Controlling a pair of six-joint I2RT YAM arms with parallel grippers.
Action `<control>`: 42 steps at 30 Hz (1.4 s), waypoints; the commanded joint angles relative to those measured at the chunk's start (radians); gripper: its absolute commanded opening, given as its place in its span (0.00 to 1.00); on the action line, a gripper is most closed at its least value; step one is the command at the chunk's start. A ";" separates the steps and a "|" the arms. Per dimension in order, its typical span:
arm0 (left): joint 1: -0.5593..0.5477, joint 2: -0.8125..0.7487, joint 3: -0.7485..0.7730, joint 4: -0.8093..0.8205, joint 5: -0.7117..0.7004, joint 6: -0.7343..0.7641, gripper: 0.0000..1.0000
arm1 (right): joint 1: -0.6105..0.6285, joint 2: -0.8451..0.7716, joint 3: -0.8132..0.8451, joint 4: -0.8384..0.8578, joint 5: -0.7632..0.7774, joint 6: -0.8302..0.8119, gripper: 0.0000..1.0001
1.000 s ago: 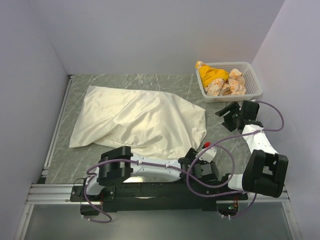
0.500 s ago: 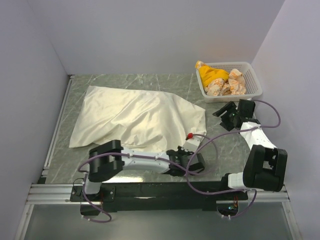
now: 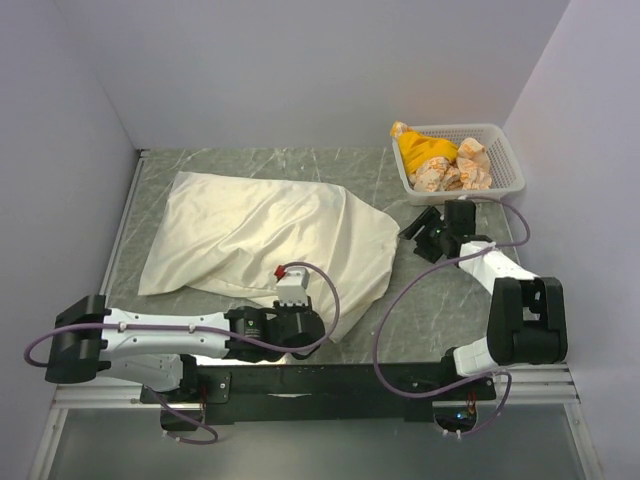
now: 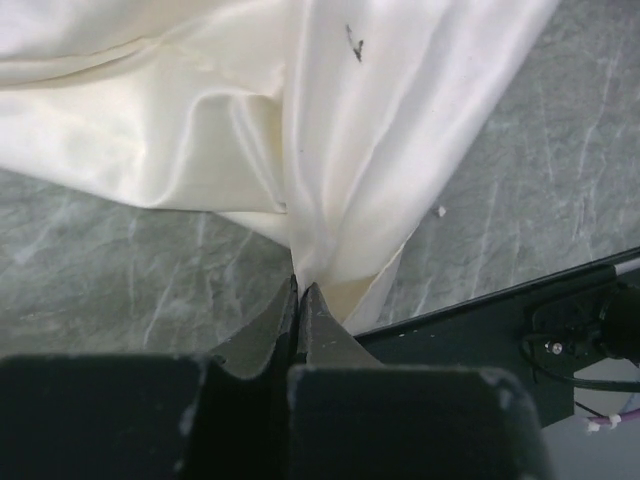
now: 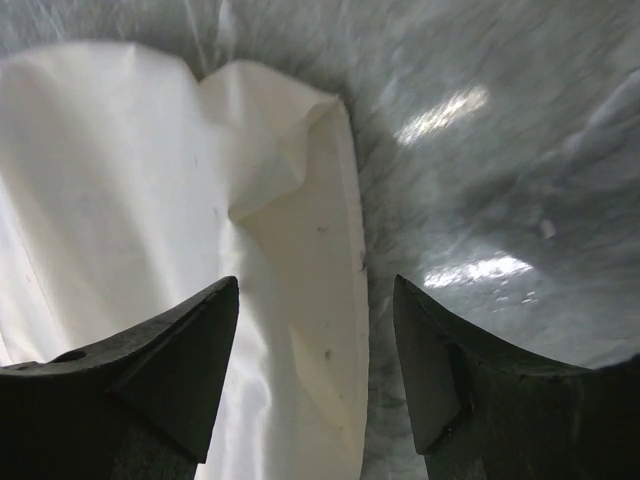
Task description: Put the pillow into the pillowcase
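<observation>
Top external view shows the pillowcase point(image 3: 260, 235) spread across the left and middle of the table point(image 3: 450, 300), wrinkled, its left part fuller than its right. Its right end is drawn into long folds that run down toward the near edge. Whether the pillow lies inside cannot be told; only cream cloth shows.

The left arm lies low along the near edge of the table, reaching to the right, and its wrist sits at the near border of the cloth. In the left wrist view the left gripper point(image 4: 300, 292) has its jaws pressed together on a gathered fold of the pillowcase, and the cloth fans out from that pinch. The marble top shows on both sides of the fold.

The right gripper point(image 3: 425, 232) sits at the right end of the pillowcase, close to its edge. In the right wrist view its jaws stand wide apart with nothing clamped between them. Below them lies a folded corner of the cloth, with bare marble to its right. Whether the fingertips point(image 5: 215, 300) touch the cloth cannot be told.

A white basket point(image 3: 505, 175) stands at the far right corner, apart from the pillowcase, holding a yellow item and crumpled pieces.
</observation>
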 commanded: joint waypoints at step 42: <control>-0.001 -0.373 -0.118 -0.322 -0.136 -0.362 0.01 | 0.053 0.293 -0.020 0.378 -0.050 0.433 0.10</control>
